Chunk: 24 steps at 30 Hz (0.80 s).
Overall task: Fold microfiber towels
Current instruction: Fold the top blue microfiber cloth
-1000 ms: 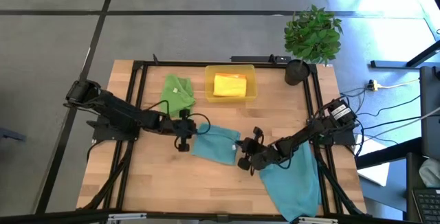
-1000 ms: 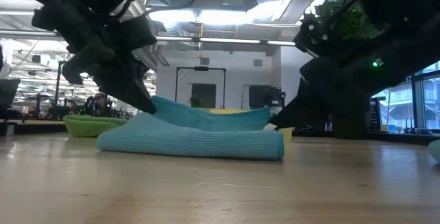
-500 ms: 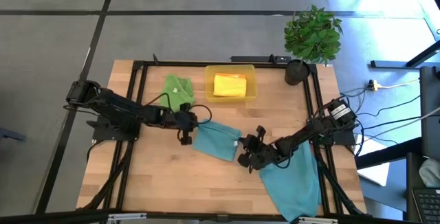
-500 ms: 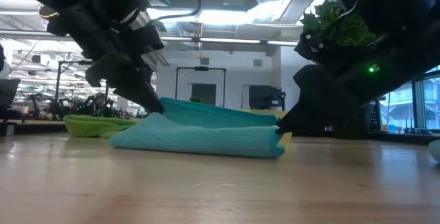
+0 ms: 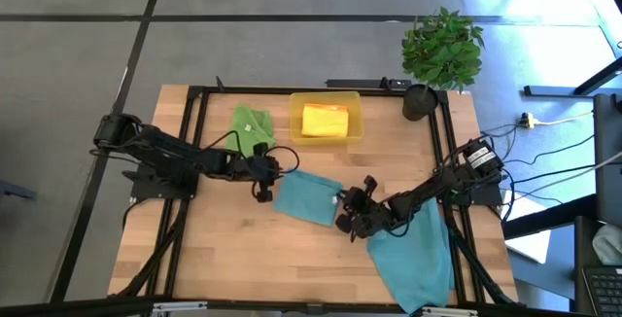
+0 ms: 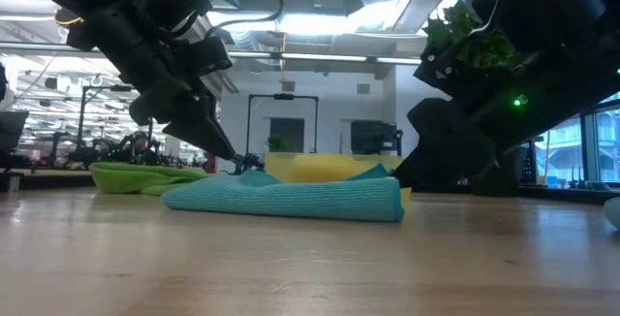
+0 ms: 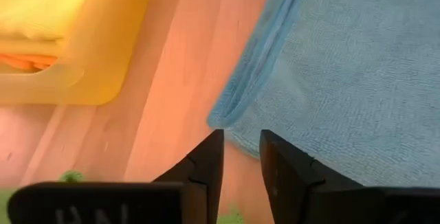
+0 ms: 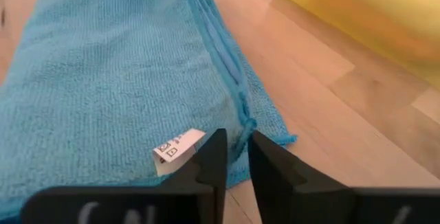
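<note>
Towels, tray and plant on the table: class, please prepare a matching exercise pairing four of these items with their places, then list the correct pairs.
Things:
1. folded teal towel
2. green towel
3. yellow tray
4. potted plant

Places:
A. at the table's far right corner
B. between the left gripper and the right gripper
C. far side of the table, middle, holding a yellow cloth
D. beside the tray, on the left arm's side

Pairs: 1-B, 2-D, 3-C, 4-A

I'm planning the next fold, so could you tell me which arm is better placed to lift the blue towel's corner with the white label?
Probably the right. The right gripper sits at the white label on the folded blue towel, while the left gripper is at the opposite end.
</note>
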Motion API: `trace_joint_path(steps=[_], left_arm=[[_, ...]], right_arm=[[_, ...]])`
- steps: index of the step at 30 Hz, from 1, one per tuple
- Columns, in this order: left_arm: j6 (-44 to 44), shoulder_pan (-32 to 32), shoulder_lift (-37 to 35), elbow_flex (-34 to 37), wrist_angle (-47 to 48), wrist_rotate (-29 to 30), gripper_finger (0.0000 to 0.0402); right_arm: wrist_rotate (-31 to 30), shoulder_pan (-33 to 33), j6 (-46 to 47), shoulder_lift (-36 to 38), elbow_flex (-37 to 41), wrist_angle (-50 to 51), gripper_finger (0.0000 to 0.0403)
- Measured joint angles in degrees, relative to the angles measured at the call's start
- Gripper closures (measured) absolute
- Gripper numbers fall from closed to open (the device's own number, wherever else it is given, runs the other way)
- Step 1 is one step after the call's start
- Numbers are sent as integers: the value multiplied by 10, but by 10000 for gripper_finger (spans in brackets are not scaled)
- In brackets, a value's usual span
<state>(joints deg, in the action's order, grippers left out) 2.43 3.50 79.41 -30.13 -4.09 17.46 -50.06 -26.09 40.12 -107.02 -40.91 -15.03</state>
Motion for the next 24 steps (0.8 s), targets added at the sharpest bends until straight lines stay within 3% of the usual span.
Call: trace_joint_path(steps=[11,15,20,24], left_arm=[[34,75,-45,-36,-37,2,317],[6,142,-45,1,-188,34,318],[-6,192,-36,85,-411,72,318],[6,189,-36,136,-471,100,318]], right_arm=[[-9,-13,-9,114,0,95,247],[-9,-33,-100,128,0,11,244],[14,-40,-226,91,0,-142,260],[118,-7,-286,45,0,-246,291]])
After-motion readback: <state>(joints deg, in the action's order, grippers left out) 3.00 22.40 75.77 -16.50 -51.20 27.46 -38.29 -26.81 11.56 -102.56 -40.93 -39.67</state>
